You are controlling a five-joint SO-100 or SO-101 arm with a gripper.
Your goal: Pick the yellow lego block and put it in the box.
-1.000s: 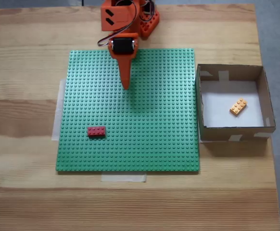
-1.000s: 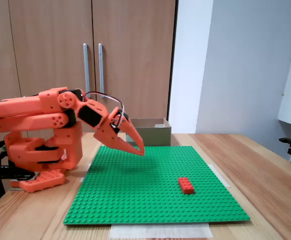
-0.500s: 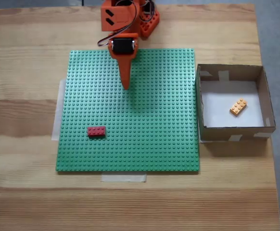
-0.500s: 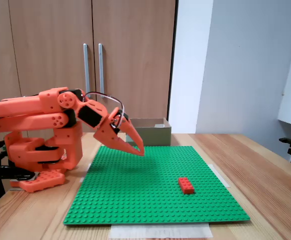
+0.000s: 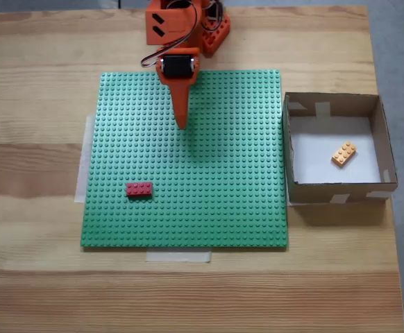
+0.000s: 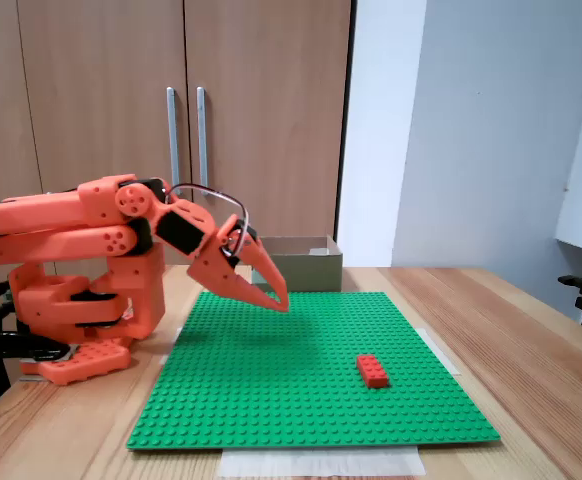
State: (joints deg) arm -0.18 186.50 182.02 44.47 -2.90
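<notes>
Yellow lego block (image 5: 343,153) lies flat, studs up, on the white bottom of the box (image 5: 334,105), slightly right of centre and turned diagonally, clear of all four walls. The box sits on the wooden table (image 5: 42,48) just beside the right edge of the green baseplate (image 5: 230,173) in the top-down fixed view; in the side-on fixed view the box (image 6: 301,262) shows past the baseplate's (image 6: 271,390) far edge, behind the gripper, its inside hidden. Gripper (image 5: 182,125) points down over the upper middle of the baseplate, empty; in the side view the gripper (image 6: 282,303) tip hangs just above the studs near the far-left part of the plate, jaws together, nothing between them. Arm is folded low, base (image 6: 81,310) standing on the table off the baseplate's left side in that view. Red brick (image 5: 139,189) sits on the baseplate toward the lower left in the top-down view, well apart from the gripper; same red brick (image 6: 372,370) shows right of centre in the side view. Pale tape strips (image 5: 178,255) stick out from under the baseplate edges. Wooden cabinet doors (image 6: 171,110) with two vertical handles stand behind the arm.
</notes>
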